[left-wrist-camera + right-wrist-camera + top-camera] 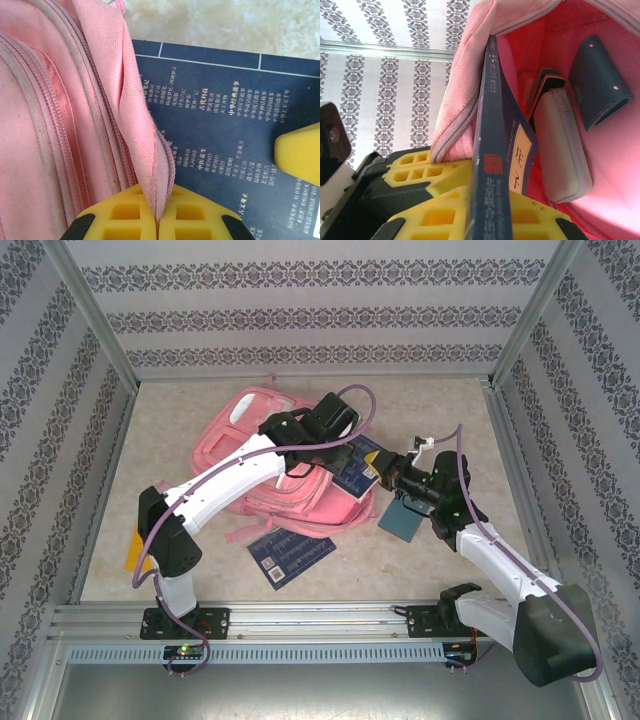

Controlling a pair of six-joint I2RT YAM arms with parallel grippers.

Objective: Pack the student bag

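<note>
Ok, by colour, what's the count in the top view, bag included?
Pink: 1, student bag
Dark blue: 2, book at the bag mouth, book on the table
Teal: 1, flat pad
Yellow: 1, flat piece
Total: 5

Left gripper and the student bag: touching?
Touching. The left wrist view shows the left gripper shut on the student bag, its pink edge pinched between the yellow pads.

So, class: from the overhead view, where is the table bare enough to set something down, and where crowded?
Bare table lies far right, between the student bag and the right wall, and far left, between bag and left wall. Crowded: the bag's mouth with the dark blue book, and the near strip with a booklet.
</note>
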